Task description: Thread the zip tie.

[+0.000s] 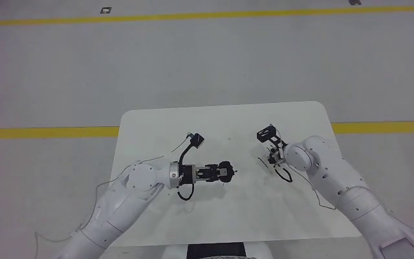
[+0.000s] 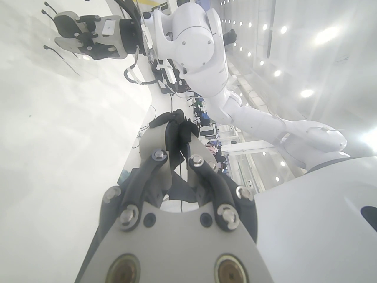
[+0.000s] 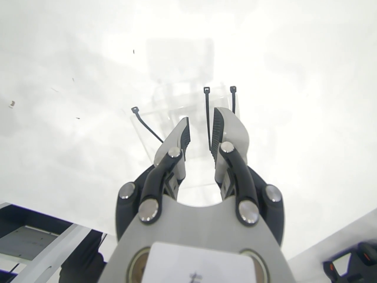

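My left gripper [image 2: 176,131] is shut, with a bulky, bunched black thing bulging out around its fingertips. In the top view this gripper [image 1: 228,171] lies level over the table's middle. My right gripper [image 3: 202,119] is open and points down at a clear holder [image 3: 176,113] with three black zip ties standing in it. One tie [image 3: 207,113] rises between the open fingers, close to one pad. A second tie [image 3: 233,98] stands just outside, and a third [image 3: 145,125] leans away.
The white table [image 1: 226,111] has bare surface around both arms. The right gripper [image 1: 275,158] and the holder sit right of centre, a short gap from the left gripper. A few small specks [image 3: 11,104] lie on the tabletop.
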